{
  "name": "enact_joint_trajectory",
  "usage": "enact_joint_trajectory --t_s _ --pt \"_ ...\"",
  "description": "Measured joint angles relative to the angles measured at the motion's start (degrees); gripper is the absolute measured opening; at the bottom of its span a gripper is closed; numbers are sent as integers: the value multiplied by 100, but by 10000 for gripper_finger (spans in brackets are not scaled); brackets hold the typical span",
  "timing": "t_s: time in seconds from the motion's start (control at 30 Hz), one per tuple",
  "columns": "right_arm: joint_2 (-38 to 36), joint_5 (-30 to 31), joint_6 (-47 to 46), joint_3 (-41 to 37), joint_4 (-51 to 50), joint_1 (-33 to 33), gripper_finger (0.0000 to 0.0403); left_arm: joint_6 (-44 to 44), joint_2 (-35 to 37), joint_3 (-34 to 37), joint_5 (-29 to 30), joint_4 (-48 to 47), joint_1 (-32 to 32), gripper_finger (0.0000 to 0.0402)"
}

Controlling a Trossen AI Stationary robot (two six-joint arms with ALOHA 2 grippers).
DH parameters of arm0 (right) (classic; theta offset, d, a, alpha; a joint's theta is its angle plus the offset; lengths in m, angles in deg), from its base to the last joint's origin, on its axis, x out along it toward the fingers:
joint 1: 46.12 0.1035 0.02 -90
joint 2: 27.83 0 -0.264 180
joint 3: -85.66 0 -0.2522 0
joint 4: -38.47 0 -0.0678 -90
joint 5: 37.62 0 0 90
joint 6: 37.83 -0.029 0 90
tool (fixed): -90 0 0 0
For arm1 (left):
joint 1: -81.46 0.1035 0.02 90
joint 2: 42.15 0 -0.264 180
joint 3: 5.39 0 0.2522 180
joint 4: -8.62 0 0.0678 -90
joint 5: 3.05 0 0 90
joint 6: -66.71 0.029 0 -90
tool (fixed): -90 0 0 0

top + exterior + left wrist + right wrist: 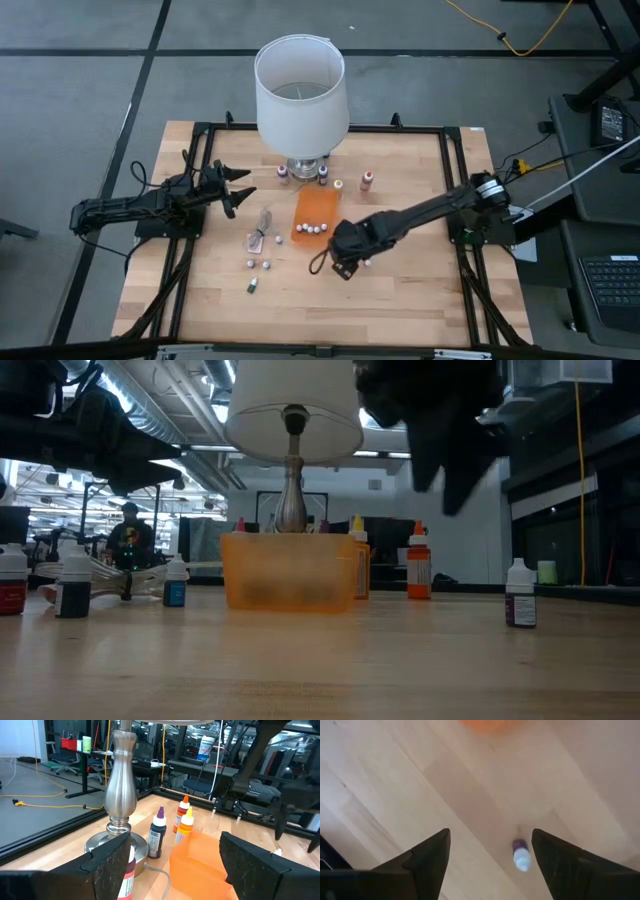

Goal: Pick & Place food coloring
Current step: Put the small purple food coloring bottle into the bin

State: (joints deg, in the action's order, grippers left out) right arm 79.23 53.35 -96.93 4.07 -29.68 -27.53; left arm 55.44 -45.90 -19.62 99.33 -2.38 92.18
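The food coloring bottles are scattered over the wooden table. A few white-capped ones [312,229] lie in the flat orange tray [318,207]; others stand by the lamp base [322,178] or near the lamp's bundled cord. One purple bottle with a white cap [521,856] stands alone on the wood near the tray's near right corner. My right gripper [490,865] hovers open above the table, pointing down, with this bottle just ahead of its fingers. In the low view the right gripper [445,480] is well clear of the purple bottle [520,607]. My left gripper [238,188] waits open at the left.
A lamp with a white shade [300,90] stands at the table's far middle, its metal stem [120,785] close ahead of the left gripper. The lamp's bundled cord [262,230] lies left of the tray. Bare wood [400,300] stretches along the near right side.
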Motion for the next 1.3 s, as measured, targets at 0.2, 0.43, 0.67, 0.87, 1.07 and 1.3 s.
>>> enact_joint_trajectory --t_s 0.2,0.43,0.67,0.87,1.07,1.3 --pt "-297 -82 -594 -906 413 140 279 0 0 0 -2 -2 1 294" --pt "-306 -111 -810 -1451 1022 230 279 0 0 0 -2 0 0 294" --pt "-306 -110 -816 -1741 1253 239 279 1 1 0 -2 0 1 294" --pt "-306 -253 -812 -1830 1323 243 276 0 0 0 -2 0 2 294" --pt "-306 -260 -797 -1830 1327 244 228 1 0 0 -2 0 1 294" --pt "-306 -266 -794 -1830 1315 244 156 0 0 0 -2 0 0 294"
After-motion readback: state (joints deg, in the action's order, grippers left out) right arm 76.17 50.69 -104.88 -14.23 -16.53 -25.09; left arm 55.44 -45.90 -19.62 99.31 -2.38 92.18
